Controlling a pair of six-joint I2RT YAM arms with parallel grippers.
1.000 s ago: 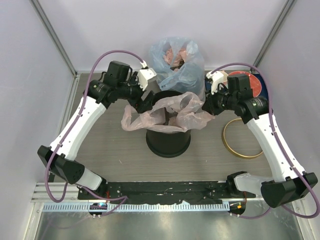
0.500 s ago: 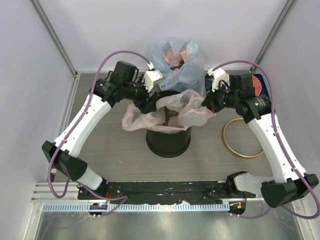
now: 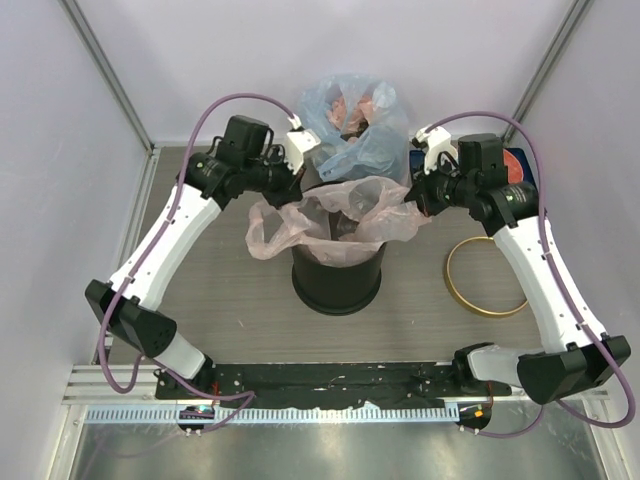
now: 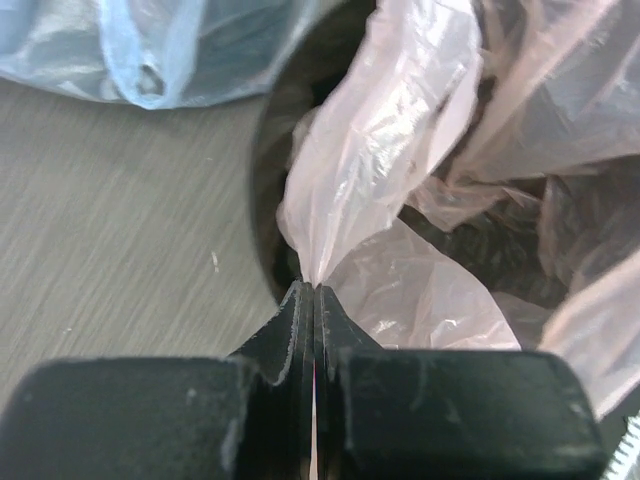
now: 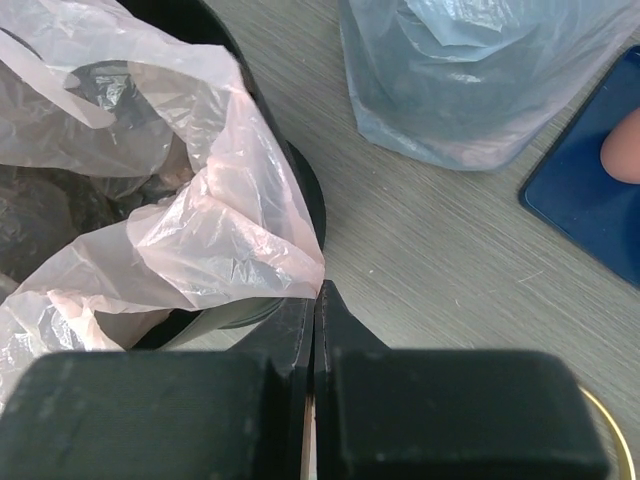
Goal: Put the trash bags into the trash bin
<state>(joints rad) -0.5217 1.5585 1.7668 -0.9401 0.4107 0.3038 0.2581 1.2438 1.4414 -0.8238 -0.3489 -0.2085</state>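
The pale-pink trash bag (image 3: 345,212) hangs part-way inside the round black trash bin (image 3: 337,285), its mouth spread over the bin's opening. My left gripper (image 3: 297,186) is shut on the bag's far-left edge. In the left wrist view the film (image 4: 380,150) fans out from the pinched tips of that gripper (image 4: 313,288) over the bin's dark rim (image 4: 268,170). My right gripper (image 3: 421,200) is shut on the bag's right edge. The right wrist view shows that gripper's tips (image 5: 318,290) clamping the pink film (image 5: 200,200) just outside the bin rim (image 5: 308,195).
A bluish bag with reddish contents (image 3: 355,125) stands right behind the bin, also near both wrists (image 4: 150,40) (image 5: 470,70). A gold hoop (image 3: 487,277) lies on the table to the right. A dark blue tray (image 3: 520,160) (image 5: 590,200) sits at the back right.
The left gripper has closed on the bag's left edge. Both grippers now hold the bag's mouth over the bin. The bag's left flap sits higher than before.
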